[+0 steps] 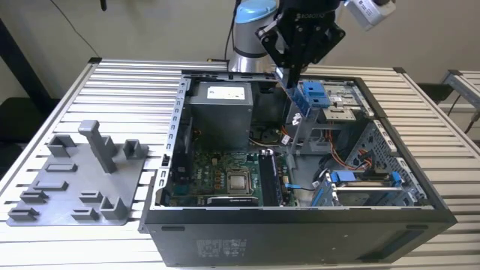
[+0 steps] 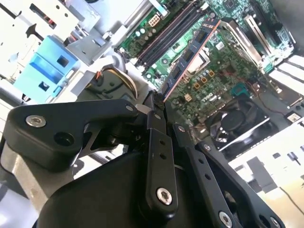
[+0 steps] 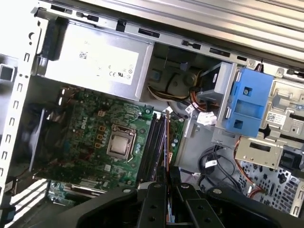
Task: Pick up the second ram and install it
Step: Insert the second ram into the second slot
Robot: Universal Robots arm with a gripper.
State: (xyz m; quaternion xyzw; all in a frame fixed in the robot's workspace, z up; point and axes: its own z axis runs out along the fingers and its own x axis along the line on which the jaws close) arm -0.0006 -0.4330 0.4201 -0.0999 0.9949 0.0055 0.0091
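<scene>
Gripper (image 2: pixel 156 102) fingers were closed narrow on one end of the second ram (image 2: pixel 190 59), which stuck out from the black fingertips with its row of black chips and copper-coloured edge showing in the second wrist view. The stick hung in the air over the open computer case (image 1: pixel 300 236), clear of the green motherboard (image 3: pixel 90 123) below. In the first wrist view it appeared edge-on, running in line with the black memory slots (image 3: pixel 154 142).

Those slots lay in a tight lane between the square processor socket (image 3: pixel 118 142) and a grey metal drive cage wall (image 3: pixel 199 142), with loose cables (image 3: pixel 209 164) just beside the cage. A blue plastic bracket (image 3: pixel 247 102) stood on the cage, near the arm in the exterior view.

A white label with small print sat on the grey power supply (image 3: pixel 95 59), and another printed sticker marked the case's black outer panel (image 1: pixel 221 246); more small stickers dotted the drive bay metal.

Outside the case, toward the exterior view's left, the grey fixture tray (image 1: pixel 75 185) with upright posts rested on the slatted table (image 1: pixel 127 90), well apart from the arm.
</scene>
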